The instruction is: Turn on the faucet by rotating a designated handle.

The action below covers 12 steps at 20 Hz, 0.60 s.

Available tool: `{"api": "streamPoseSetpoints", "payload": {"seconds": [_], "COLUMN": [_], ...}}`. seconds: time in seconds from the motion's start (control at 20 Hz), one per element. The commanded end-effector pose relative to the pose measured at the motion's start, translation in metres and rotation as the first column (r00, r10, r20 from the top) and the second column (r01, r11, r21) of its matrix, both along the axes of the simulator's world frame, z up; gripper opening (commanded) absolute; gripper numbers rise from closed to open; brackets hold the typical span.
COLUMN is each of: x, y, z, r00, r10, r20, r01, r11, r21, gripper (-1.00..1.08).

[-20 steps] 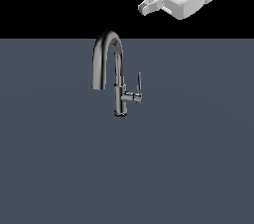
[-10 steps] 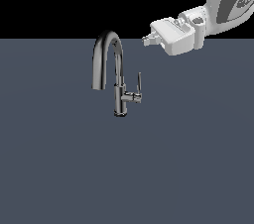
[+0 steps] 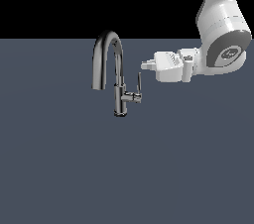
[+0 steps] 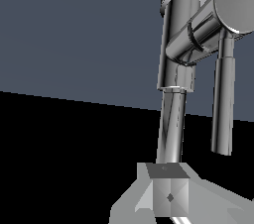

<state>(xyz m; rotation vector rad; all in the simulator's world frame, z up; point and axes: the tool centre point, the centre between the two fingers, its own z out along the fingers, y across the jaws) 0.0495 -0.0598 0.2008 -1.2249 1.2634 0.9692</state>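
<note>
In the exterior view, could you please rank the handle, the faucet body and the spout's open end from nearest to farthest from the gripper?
Measured from the gripper:
1. Handle, just below its tip.
2. Faucet body, farther toward the exterior view's left.
3. Spout's open end, on the far left side.

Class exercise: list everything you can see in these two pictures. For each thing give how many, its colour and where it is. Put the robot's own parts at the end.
faucet: one, shiny dark chrome, upright on the surface, arched spout curving toward the exterior view's left.
handle: one, chrome, thin lever standing upright on a short stub off the faucet body, on the exterior view's right.
surface: one, flat slate blue-grey, under the faucet.
background: black, behind the surface.
arm: one, white with a grey joint cap, at the exterior view's upper right.
gripper: one, white, level with the handle's top, apart from it.
</note>
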Motion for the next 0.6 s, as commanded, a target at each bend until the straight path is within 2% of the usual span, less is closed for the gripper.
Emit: {"api": "streamPoseSetpoints", "payload": {"seconds": [0.0, 0.25, 0.55], "x": [0.002, 0.003, 0.004], "y": [0.002, 0.005, 0.008], "z": [-0.014, -0.033, -0.040], "r00": [0.999, 0.994, 0.991], "r10": [-0.037, -0.081, -0.098], "r20": [-0.031, -0.074, -0.092], "r01": [0.038, 0.088, 0.108], "r11": [0.998, 0.992, 0.988], "r21": [0.039, 0.088, 0.107], "gripper": [-1.00, -1.00, -1.00]}}
